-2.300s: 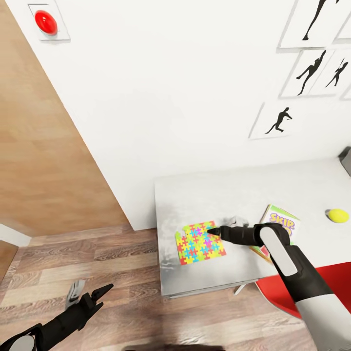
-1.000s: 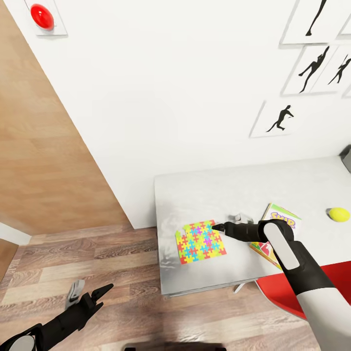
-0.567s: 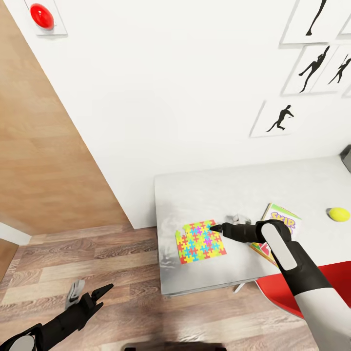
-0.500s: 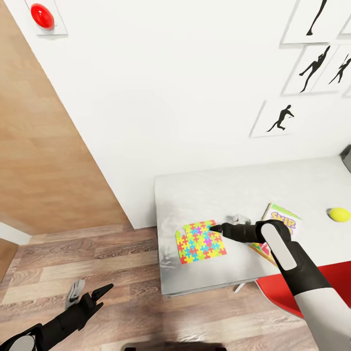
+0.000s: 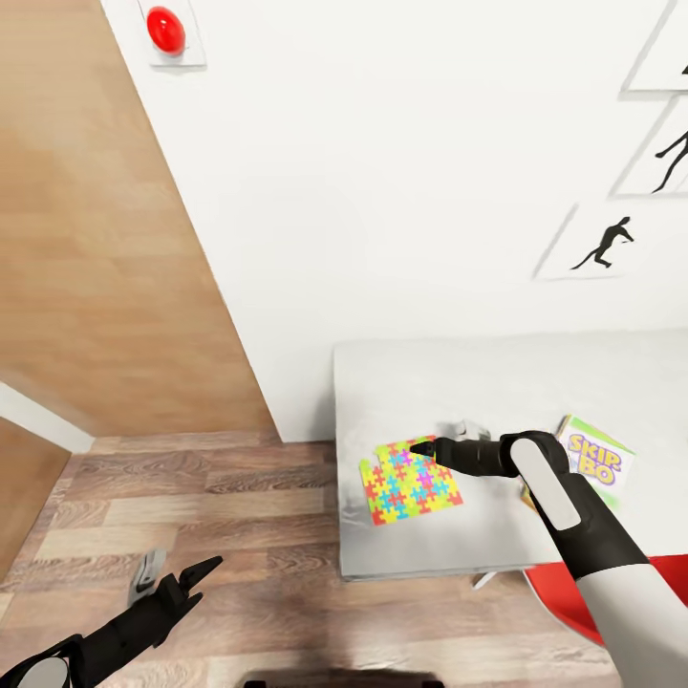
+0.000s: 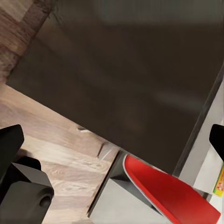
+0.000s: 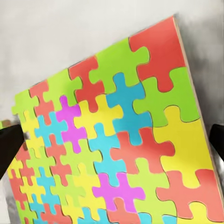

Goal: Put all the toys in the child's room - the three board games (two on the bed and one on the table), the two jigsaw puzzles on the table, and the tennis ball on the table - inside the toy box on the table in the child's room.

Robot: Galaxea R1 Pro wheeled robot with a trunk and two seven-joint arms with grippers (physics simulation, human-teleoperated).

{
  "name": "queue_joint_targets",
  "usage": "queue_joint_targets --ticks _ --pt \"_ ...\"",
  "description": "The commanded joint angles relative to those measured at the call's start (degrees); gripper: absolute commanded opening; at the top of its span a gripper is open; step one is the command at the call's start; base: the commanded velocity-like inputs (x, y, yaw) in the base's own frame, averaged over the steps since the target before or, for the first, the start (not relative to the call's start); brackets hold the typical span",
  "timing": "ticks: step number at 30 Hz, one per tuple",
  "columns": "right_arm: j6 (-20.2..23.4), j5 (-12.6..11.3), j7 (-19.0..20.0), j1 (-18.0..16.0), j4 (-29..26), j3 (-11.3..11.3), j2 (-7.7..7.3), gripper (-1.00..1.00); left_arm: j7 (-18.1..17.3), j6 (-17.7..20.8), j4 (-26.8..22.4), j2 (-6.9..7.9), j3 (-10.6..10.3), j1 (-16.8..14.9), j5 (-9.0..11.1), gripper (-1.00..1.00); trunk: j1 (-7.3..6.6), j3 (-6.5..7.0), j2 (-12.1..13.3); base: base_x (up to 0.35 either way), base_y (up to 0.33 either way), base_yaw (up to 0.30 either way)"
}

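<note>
Head camera has panned; jigsaw puzzle (image 5: 411,481) shifted slightly left on counter (image 5: 497,382). Right hand (image 5: 417,447) still over its far edge, fingers spread, grasping nothing. Left hand (image 5: 182,583) released, idle over floor (image 5: 191,497); pickup not started.

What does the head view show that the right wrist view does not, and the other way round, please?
The head view alone takes in the setting: the table against the white wall, the SKIP-BO box lying beyond the right gripper, the red button high on the wall, the wood floor, and the left gripper low over that floor. The right wrist view alone gives close detail: the single interlocking pieces and the thin tan edge of the slab. Both show the jigsaw puzzle lying flat on the grey table.
</note>
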Motion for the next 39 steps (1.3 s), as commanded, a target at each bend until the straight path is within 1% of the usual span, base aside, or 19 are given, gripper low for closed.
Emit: queue_joint_targets --ticks 1,5,11,17,27,39 --pt "0.1 -0.48 -0.44 -0.03 -0.05 0.11 -0.06 1.0 -0.12 0.3 -0.04 0.0 0.08 -0.01 0.0 1.0 0.03 -0.08 -0.09 0.0 0.0 0.224" --pt "0.1 -0.48 -0.44 -0.03 -0.05 0.12 -0.06 1.0 -0.12 0.28 -0.04 0.0 0.08 -0.01 -0.03 1.0 0.03 -0.08 -0.09 0.0 0.0 0.166" --pt "0.1 -0.48 -0.4 -0.03 -0.05 0.12 -0.07 1.0 -0.09 0.25 -0.04 0.0 0.08 -0.01 -0.06 1.0 0.03 -0.08 -0.09 0.0 0.0 0.059" --pt "0.1 -0.53 -0.37 -0.02 -0.05 0.12 -0.07 1.0 -0.05 -0.41 -0.04 0.0 0.04 -0.01 -0.06 1.0 0.03 -0.08 -0.09 -0.033 -0.005 0.019" --pt "0.1 -0.57 -0.36 0.03 -0.05 0.12 -0.07 1.0 -0.07 -0.98 -0.04 0.0 0.0 -0.01 0.08 1.0 0.03 -0.08 -0.09 -0.138 -0.023 0.005" --pt "0.1 -0.49 -0.41 0.03 -0.05 0.12 -0.07 1.0 -0.24 -1.07 -0.04 0.0 -0.01 -0.01 0.02 1.0 0.03 -0.08 -0.09 -0.027 -0.004 0.001"
